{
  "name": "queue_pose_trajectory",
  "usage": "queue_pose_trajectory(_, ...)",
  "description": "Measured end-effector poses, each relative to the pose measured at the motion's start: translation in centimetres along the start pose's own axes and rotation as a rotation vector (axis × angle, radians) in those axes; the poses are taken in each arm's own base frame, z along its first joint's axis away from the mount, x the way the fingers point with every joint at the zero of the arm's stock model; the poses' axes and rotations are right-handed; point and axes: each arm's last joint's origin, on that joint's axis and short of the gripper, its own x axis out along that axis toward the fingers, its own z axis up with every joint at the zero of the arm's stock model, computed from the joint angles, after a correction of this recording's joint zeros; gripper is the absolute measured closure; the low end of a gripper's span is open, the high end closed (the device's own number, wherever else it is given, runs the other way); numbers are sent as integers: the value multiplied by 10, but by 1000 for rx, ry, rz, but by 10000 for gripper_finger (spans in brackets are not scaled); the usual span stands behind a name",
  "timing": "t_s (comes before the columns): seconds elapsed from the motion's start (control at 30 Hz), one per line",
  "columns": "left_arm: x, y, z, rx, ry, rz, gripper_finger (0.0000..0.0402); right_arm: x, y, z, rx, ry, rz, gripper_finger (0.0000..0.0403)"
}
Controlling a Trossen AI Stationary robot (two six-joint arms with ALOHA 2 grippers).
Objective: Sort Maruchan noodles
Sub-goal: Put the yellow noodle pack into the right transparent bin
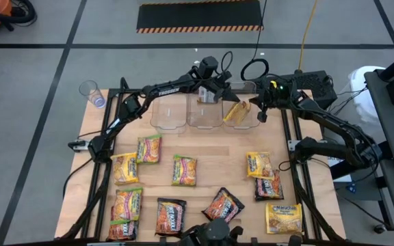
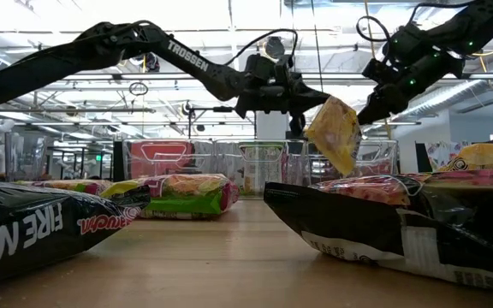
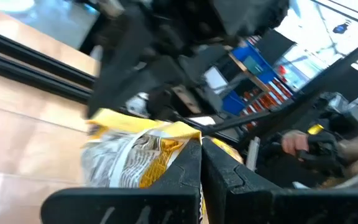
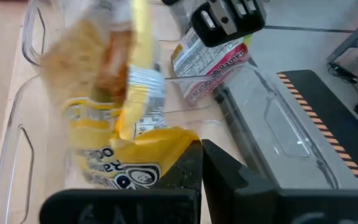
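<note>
Right end effector (image 1: 260, 111) clenched, a yellow packet (image 1: 237, 113) hanging at its fingers over the rightmost clear bin (image 1: 250, 87). Left end effector (image 1: 208, 96) clenched on the same packet (image 4: 211, 60) over the rightmost bin. Other packets lie on the table (image 1: 217, 154).

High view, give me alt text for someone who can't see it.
Seen from above, the right gripper holds a yellow noodle packet over the rightmost of three clear bins at the table's far edge, while the left gripper holds the same packet. Ten more packets lie scattered on the wooden table.
</note>
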Motion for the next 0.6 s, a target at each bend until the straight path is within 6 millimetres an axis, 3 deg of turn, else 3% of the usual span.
queue_pose_trajectory(0.37,-9,7,3,-3,-43,91,401,-9,-1,4,-18,6,-90,403)
queue_pose_trajectory(0.6,-9,13,-6,-15,-21,221,401,-11,-5,3,-10,4,-115,403)
